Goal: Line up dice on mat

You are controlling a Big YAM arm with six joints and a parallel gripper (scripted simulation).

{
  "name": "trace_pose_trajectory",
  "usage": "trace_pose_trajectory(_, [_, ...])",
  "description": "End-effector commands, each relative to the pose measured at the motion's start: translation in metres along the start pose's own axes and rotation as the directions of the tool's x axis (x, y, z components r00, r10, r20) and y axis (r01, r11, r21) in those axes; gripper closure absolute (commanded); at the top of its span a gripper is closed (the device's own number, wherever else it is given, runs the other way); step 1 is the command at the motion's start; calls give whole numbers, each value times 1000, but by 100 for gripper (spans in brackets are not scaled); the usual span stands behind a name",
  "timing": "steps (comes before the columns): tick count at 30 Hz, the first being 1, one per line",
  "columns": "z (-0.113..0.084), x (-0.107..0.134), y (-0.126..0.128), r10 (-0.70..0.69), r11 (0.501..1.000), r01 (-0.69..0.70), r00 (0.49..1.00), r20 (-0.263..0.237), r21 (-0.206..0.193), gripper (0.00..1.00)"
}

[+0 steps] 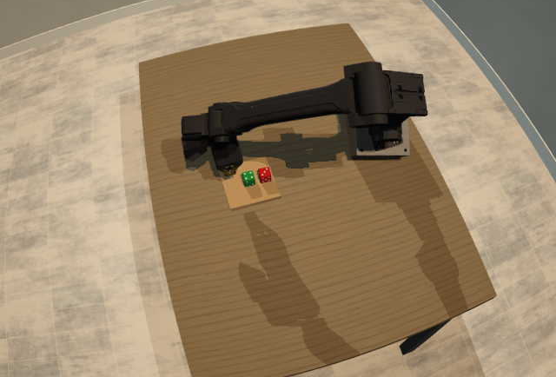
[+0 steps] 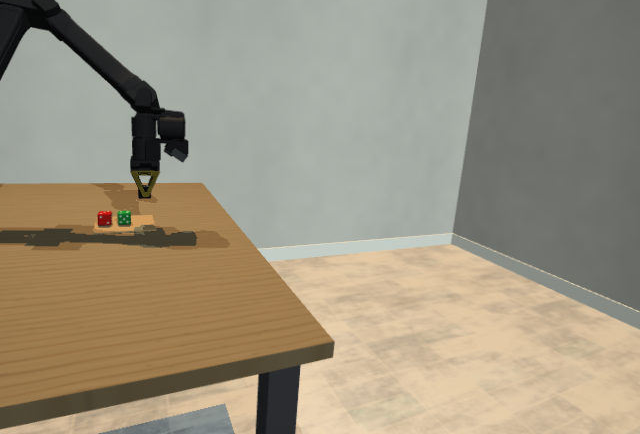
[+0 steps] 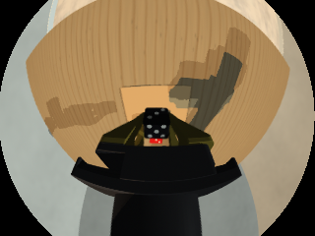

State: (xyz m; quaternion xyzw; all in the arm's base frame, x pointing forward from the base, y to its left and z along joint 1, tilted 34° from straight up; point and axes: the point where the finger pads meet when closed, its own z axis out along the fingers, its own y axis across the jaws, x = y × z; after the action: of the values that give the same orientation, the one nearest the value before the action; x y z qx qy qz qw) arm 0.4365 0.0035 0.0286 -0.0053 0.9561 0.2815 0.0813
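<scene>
Red die (image 1: 264, 174) (image 2: 104, 218) (image 3: 156, 141) and green die (image 1: 248, 178) (image 2: 124, 217) placed on mat (image 1: 237, 196) (image 2: 144, 221) (image 3: 135, 98); black die (image 2: 145, 189) (image 3: 157, 123), clamped in gripper (image 1: 229, 170) (image 2: 144, 194) (image 3: 157, 116), awaits placing and release.

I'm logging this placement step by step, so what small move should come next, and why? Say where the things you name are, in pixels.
Probably lower the black die (image 3: 157, 123) straight down: the gripper (image 2: 144, 195) (image 3: 157, 116) holds it raised, beyond the green die (image 1: 248, 178) (image 2: 124, 217), over the tan mat's (image 1: 240, 196) (image 2: 143, 220) (image 3: 133, 98) far end.
</scene>
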Motion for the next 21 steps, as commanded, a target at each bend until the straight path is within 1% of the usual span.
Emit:
trace_pose_trajectory(1, [22, 1, 0, 15, 1000, -15, 1000, -10, -3, 74])
trace_pose_trajectory(7, [49, 1, 0, 15, 1000, -15, 1000, -11, -2, 74])
trace_pose_trajectory(11, [62, 1, 0, 16, 1000, -16, 1000, -11, -1, 74])
trace_pose_trajectory(13, [62, 1, 0, 16, 1000, -16, 1000, -11, -1, 74])
trace_pose_trajectory(14, [58, -6, -7, 24, 1000, -25, 1000, 9, 2, 74])
trace_pose_trajectory(16, [66, -2, 0, 12, 1000, -12, 1000, -6, -1, 74])
trace_pose_trajectory(21, [68, 2, -2, 25, 1000, -25, 1000, -13, -2, 74])
